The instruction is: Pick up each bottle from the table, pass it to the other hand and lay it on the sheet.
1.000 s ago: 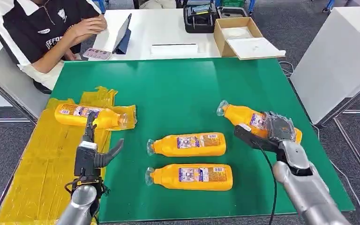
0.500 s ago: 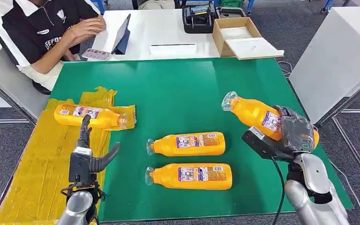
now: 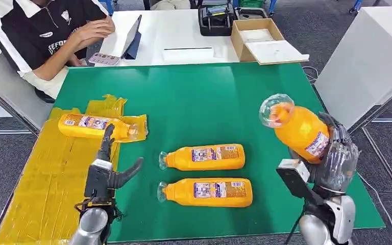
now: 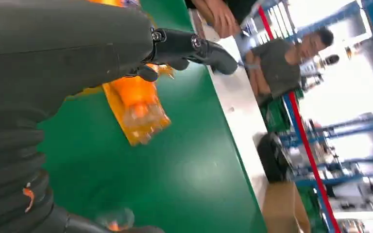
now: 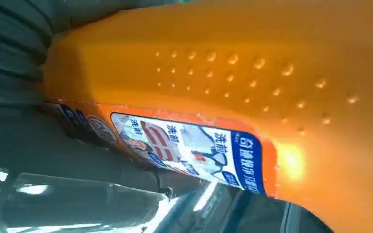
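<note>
right hand (image 3: pixel 334 161): grips orange bottle (image 3: pixel 298 127) by its base, clear cap tilted up, above green table (image 3: pixel 194 102) | left hand (image 3: pixel 104 171): empty, fingers spread, beside yellow sheet (image 3: pixel 46 178)

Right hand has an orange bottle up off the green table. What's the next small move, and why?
Probably carry the orange plastic bottle inward, toward the left hand. The right hand grips its lower body with the clear cap end tilted up, clear of the green table. The left hand waits open near the yellow sheet, holding nothing, so the handover comes next.
</note>
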### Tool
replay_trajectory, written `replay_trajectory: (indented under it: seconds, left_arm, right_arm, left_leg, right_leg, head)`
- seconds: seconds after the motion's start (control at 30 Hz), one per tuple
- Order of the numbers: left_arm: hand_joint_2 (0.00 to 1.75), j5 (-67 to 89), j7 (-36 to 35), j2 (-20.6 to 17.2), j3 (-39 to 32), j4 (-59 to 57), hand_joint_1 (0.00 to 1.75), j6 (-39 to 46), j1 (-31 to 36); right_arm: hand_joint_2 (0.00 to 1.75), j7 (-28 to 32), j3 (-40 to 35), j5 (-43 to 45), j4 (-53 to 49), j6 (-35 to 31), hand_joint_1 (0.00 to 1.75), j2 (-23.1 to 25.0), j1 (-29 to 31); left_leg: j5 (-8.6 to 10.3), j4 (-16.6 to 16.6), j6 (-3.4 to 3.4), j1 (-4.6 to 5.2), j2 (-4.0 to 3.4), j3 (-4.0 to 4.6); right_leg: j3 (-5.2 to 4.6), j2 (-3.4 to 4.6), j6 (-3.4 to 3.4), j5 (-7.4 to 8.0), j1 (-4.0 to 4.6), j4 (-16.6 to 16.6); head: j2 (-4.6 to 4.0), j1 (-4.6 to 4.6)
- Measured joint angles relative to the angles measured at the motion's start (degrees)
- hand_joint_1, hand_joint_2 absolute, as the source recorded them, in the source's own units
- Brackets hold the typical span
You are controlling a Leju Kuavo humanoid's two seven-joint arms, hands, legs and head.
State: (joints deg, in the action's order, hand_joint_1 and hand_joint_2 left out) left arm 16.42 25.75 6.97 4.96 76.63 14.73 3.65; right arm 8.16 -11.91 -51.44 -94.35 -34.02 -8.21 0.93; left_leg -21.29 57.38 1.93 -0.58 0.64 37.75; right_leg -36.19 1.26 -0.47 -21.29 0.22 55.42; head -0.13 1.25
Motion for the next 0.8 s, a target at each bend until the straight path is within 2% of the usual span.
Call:
replay_trajectory:
  seconds: [0.03,0.13,0.3,0.53,0.8]
  left_arm:
    - [1.75,0.3,-0.3,0.3,0.8,0.4,0.00,-0.7,0.0]
    - [1.75,-0.4,-0.7,0.5,3.5,1.8,0.00,-3.6,-0.4]
    - [1.75,-3.6,-1.8,0.5,9.7,4.4,0.00,-7.5,-1.1]
    - [1.75,-7.7,-4.2,0.5,17.0,10.0,0.00,-12.5,-1.8]
    - [1.75,-9.7,-4.9,-0.1,20.8,14.0,0.00,-13.3,-1.9]
  right_arm:
    - [1.75,3.9,0.0,3.3,1.0,-2.3,1.75,1.6,-0.2]
    - [1.75,17.0,-1.1,13.8,5.0,-2.8,1.75,5.9,-0.3]
    - [1.75,29.9,-5.1,22.4,13.2,-3.3,1.75,12.5,1.8]
    - [1.75,31.6,-11.9,25.0,20.9,-3.4,1.75,17.0,5.1]
    - [1.75,31.7,-16.3,28.1,26.0,-3.2,1.75,17.7,8.3]
  left_leg:
    - [0.00,0.0,0.00,0.00,-0.04,-0.03]
    - [0.01,0.0,-0.01,0.00,-0.16,-0.04]
    - [0.17,0.0,0.00,-0.01,-0.14,-0.05]
    - [0.25,0.0,-0.19,-0.02,-0.13,-0.03]
    - [0.25,0.0,-0.18,-0.01,-0.12,-0.02]
  right_leg:
    - [0.01,0.03,-0.01,0.01,0.00,0.0]
    - [0.02,0.15,-0.05,0.05,-0.01,0.0]
    - [0.02,0.14,-0.07,0.07,0.00,0.0]
    - [-0.01,0.14,-0.08,0.06,0.00,0.0]
    - [0.00,0.13,-0.07,0.06,-0.01,0.0]
  head:
    - [0.00,0.00]
    - [0.00,-0.02]
    - [0.00,-0.02]
    - [0.00,0.02]
    - [0.00,0.00]
